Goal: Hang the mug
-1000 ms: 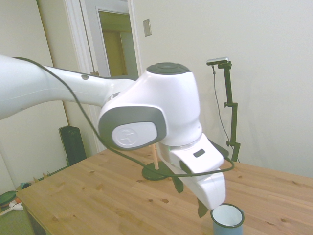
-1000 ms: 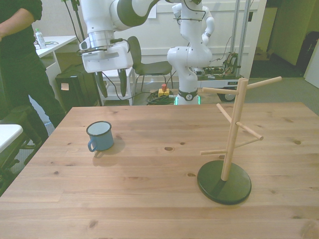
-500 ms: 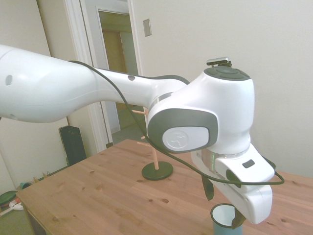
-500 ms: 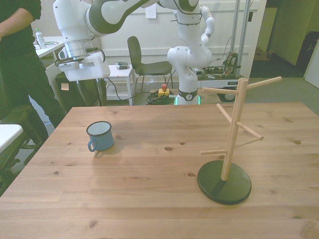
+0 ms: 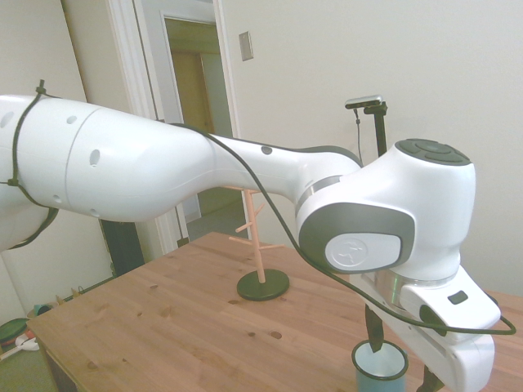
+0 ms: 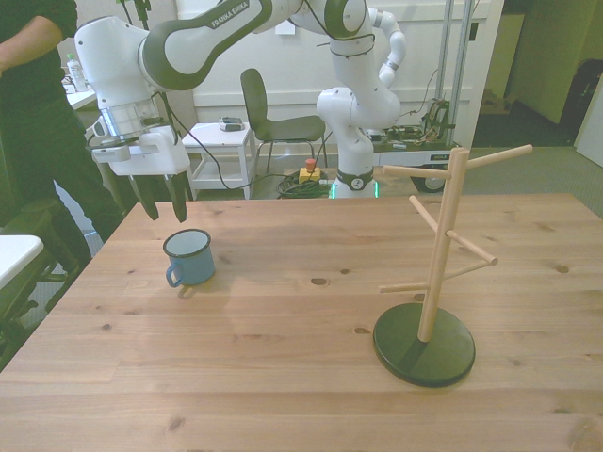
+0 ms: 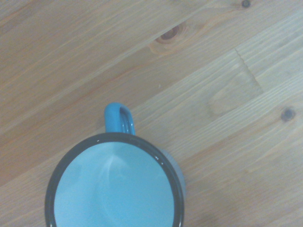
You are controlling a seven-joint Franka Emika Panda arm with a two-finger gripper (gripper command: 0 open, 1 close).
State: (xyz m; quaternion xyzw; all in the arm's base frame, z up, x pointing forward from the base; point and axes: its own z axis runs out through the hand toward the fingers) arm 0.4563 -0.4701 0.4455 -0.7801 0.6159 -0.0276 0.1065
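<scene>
One blue mug (image 6: 189, 257), one wooden rack (image 6: 429, 273) with six pegs on one dark round base, one wooden desk (image 6: 311, 377), one white arm (image 6: 170, 42) with one two-fingered hand (image 6: 162, 201), one dark chair (image 6: 268, 118), one person (image 6: 38, 122)

A wooden bench (image 6: 283, 377) is carrying two things. The blue mug (image 6: 189, 257) is sitting upright on it, well apart from the mug rack (image 6: 426, 344), whose dark round base is resting on the bench toward the front view's right.
</scene>
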